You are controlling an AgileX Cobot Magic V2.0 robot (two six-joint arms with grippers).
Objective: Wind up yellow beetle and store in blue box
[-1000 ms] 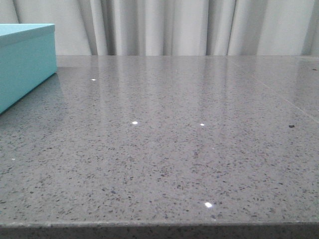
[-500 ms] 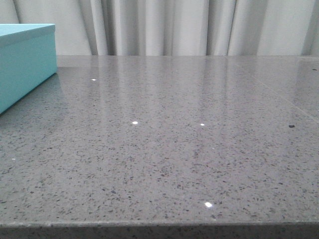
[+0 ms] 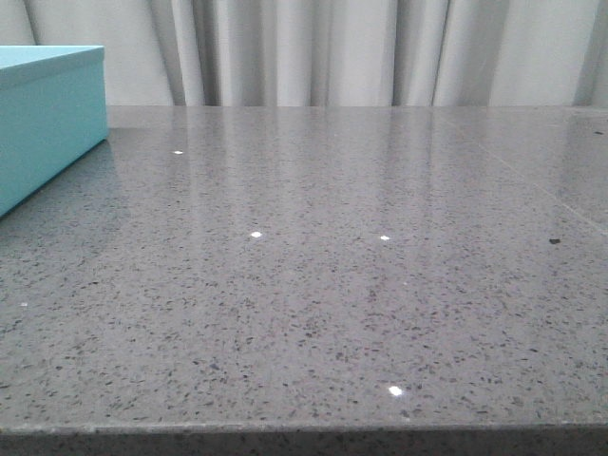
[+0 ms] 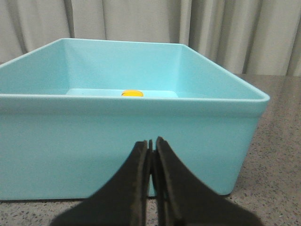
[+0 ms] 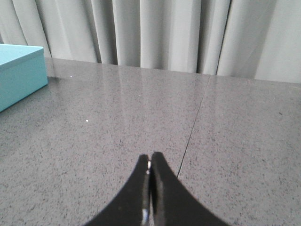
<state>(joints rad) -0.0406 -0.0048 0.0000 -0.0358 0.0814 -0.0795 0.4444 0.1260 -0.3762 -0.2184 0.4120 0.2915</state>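
The blue box (image 4: pixel 127 141) is open-topped and fills the left wrist view; it also shows at the far left of the front view (image 3: pixel 47 114) and in the right wrist view (image 5: pixel 19 70). Inside it, only the roof of the yellow beetle (image 4: pixel 132 93) shows above the rim. My left gripper (image 4: pixel 151 141) is shut and empty, just outside the box's near wall. My right gripper (image 5: pixel 149 157) is shut and empty, over the bare grey table. Neither gripper shows in the front view.
The grey speckled stone table (image 3: pixel 332 266) has a thin seam line (image 5: pixel 193 127) running away from the right gripper. Pale curtains (image 3: pixel 332 47) hang behind the table's far edge. The table's near edge (image 3: pixel 304 429) runs along the bottom of the front view.
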